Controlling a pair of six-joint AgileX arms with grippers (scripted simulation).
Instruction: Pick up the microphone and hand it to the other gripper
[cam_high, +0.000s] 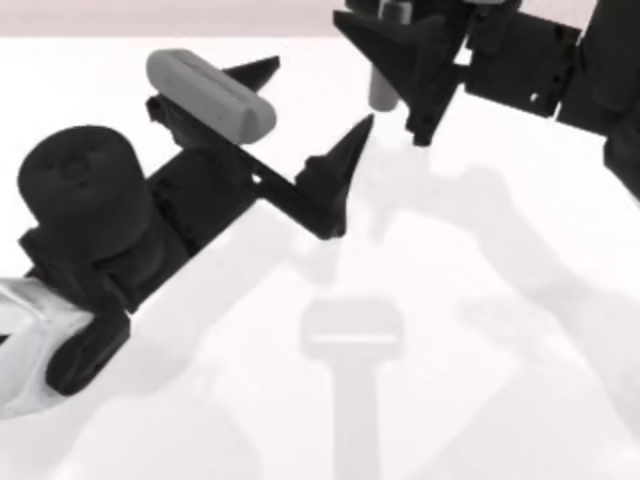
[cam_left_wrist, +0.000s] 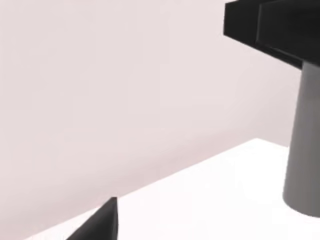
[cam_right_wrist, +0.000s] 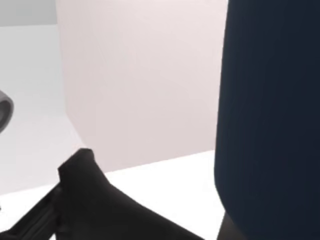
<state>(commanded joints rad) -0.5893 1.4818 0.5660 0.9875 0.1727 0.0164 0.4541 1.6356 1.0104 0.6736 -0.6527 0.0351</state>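
Observation:
The microphone hangs upright at the table's far edge. Its grey handle (cam_high: 383, 88) points down in the top view, and its navy head (cam_right_wrist: 270, 100) fills one side of the right wrist view. My right gripper (cam_high: 398, 52), the other gripper, is shut on it from the upper right, with one black finger (cam_right_wrist: 100, 200) showing. My left gripper (cam_high: 322, 90) reaches in from the left and stands open with nothing between its fingers. One fingertip (cam_high: 362, 128) lies just beside the handle's lower end. In the left wrist view the handle (cam_left_wrist: 302, 140) hangs below the right gripper's black body (cam_left_wrist: 265, 27).
A grey rounded casing (cam_high: 210, 95) sits on top of my left wrist. The white table (cam_high: 480, 400) carries only shadows. A pale wall (cam_left_wrist: 125, 75) rises behind its far edge.

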